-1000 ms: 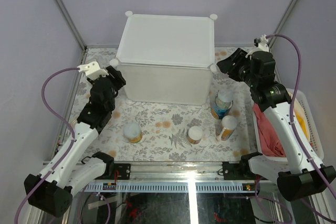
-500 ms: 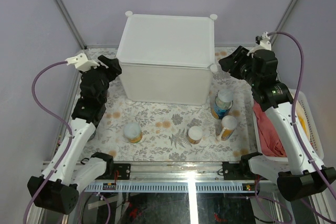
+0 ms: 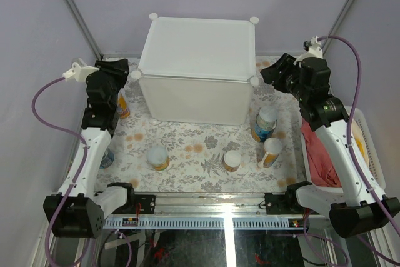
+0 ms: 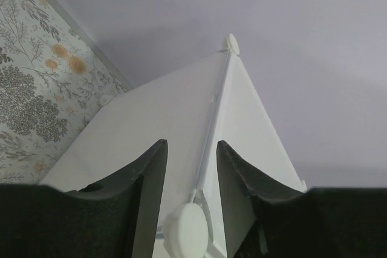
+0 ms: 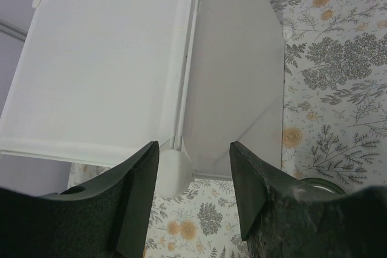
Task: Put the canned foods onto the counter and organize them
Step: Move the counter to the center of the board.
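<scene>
The counter (image 3: 197, 60) is a big white cube with corner knobs, and its flat top is bare. Several canned foods stand on the floral mat: a blue-labelled tin (image 3: 265, 123), a yellow-orange can (image 3: 271, 152), two short orange ones (image 3: 232, 161) (image 3: 158, 157), and a tall orange can (image 3: 123, 104) by the counter's left side. My left gripper (image 3: 119, 70) (image 4: 191, 143) hovers at the counter's front-left knob (image 4: 187, 234), jaws narrowly apart and holding nothing. At the front-right knob (image 5: 172, 173) my right gripper (image 3: 272, 76) (image 5: 194, 144) is open and empty.
A white slatted basket (image 3: 370, 154) with red cloth (image 3: 319, 154) sits at the right edge. Another can (image 3: 107, 157) is partly hidden behind the left forearm. Grey walls close in behind and on both sides.
The left arm swung back and to the left, uncovering the tall orange can beside the counter; its jaws have narrowed. The right arm has barely moved.
</scene>
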`<state>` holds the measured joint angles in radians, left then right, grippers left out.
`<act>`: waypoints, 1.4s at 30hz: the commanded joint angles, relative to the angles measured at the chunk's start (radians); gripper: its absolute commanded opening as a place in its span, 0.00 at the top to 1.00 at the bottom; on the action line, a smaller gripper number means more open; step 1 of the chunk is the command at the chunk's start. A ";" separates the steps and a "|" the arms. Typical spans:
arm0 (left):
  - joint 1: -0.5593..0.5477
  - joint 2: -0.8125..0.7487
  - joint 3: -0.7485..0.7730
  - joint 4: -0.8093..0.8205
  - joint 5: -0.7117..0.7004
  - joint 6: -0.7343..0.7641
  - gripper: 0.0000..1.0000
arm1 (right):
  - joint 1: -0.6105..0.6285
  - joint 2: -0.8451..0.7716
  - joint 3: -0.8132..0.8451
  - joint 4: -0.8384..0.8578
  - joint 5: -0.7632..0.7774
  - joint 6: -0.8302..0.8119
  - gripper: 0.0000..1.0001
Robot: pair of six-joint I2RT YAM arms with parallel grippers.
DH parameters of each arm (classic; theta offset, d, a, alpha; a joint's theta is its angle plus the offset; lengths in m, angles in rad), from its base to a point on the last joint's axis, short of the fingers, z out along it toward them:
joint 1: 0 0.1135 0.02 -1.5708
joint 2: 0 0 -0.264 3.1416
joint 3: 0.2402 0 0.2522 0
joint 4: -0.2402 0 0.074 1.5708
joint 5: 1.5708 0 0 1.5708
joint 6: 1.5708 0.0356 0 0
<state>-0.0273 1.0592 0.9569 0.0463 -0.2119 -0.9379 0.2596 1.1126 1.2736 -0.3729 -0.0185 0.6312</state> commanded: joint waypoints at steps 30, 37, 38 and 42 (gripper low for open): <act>0.106 0.069 -0.146 0.356 0.417 -0.332 0.82 | 0.008 0.028 -0.007 0.061 -0.078 -0.025 0.43; 0.106 0.033 -0.178 0.375 0.423 -0.344 0.84 | 0.008 0.037 -0.022 0.073 -0.087 -0.024 0.43; 0.106 0.028 -0.183 0.377 0.423 -0.347 0.84 | 0.008 0.038 -0.022 0.074 -0.088 -0.024 0.43; 0.107 0.008 -0.192 0.368 0.420 -0.349 0.85 | 0.008 0.038 -0.022 0.072 -0.091 -0.022 0.43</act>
<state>0.0750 1.1038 0.7769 0.3393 0.1722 -1.2720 0.2604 1.1538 1.2465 -0.3527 -0.0746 0.6209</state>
